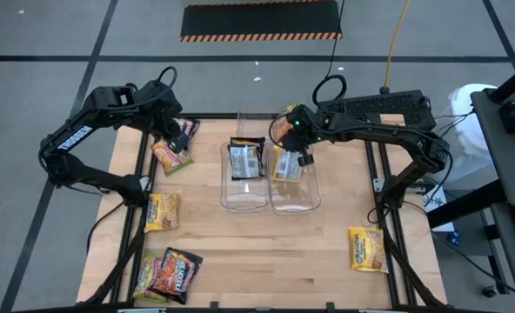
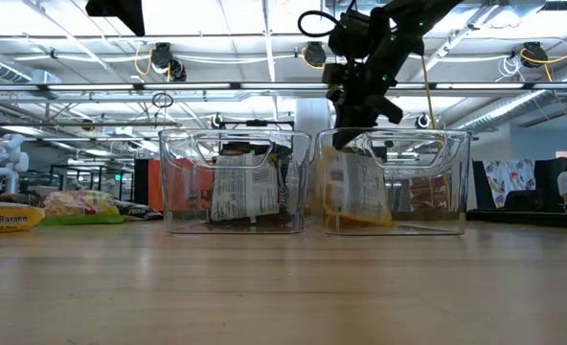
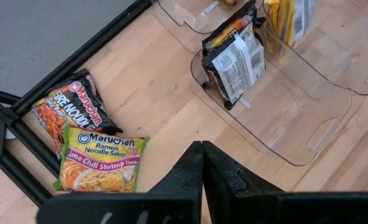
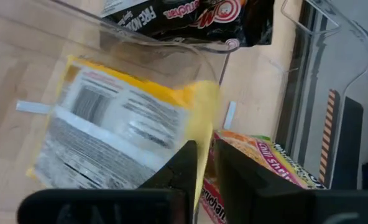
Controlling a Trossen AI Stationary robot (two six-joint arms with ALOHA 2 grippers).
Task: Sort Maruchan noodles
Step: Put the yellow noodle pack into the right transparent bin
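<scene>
I am working over the table [image 1: 275, 252], where two clear bins sit side by side between my arms. The left bin [image 1: 244, 198] is holding a dark packet [image 1: 246, 159] standing on edge. The right bin [image 1: 294, 200] is directly under my right fingers [image 1: 304, 159], and a yellow packet [image 4: 119, 130] is hanging there, pale printed back showing, its top edge right at my fingertips and its lower edge down inside the bin.

In the right wrist view my right fingers are standing slightly parted with the packet's yellow corner between them, so I judge I am in the middle of letting it go; I cannot tell whether they are gripping it or it is already free. My left fingers [image 3: 202, 163] are pressed together, holding nothing, hovering above a lime chili shrimp packet [image 3: 102, 163] and a dark fire-noodle packet [image 3: 69, 115] lying just ahead of them.

More packets are lying loose: one yellow [image 1: 368, 249] well off from my right fingers, another yellow [image 1: 162, 211] and a dark one [image 1: 174, 273] out beyond my left. Next, I think, I should be lifting clear of the bin and picking the next packet by colour.
</scene>
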